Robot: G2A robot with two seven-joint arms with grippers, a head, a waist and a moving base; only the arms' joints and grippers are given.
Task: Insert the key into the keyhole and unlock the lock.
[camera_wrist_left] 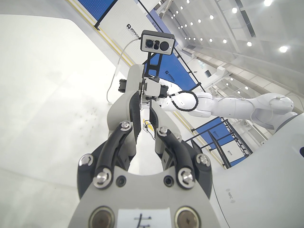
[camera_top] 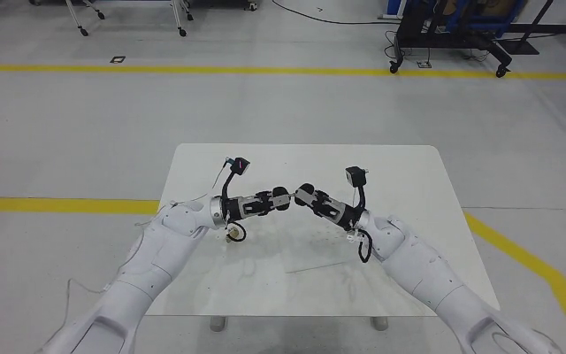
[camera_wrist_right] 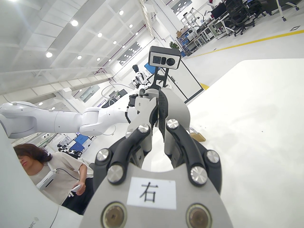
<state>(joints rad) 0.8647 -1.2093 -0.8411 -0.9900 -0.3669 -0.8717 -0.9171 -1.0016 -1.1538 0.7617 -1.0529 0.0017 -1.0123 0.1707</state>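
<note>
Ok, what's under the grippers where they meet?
Bare table under the left gripper and right gripper, which hang above it tip to tip. A small thin metal piece at the meeting point shows between them.

Bright, even light comes from round ceiling lamps (camera_wrist_left: 268,2); the white table (camera_top: 407,177) glares softly; wrist views bend at the edges.

2 white arms (camera_top: 177,232) reach forward and bend inward toward each other, forearms nearly level. The left gripper (camera_top: 281,198) and right gripper (camera_top: 305,194) meet tip to tip. The right gripper's 2 black finger pads (camera_wrist_right: 163,110) press together.
</note>
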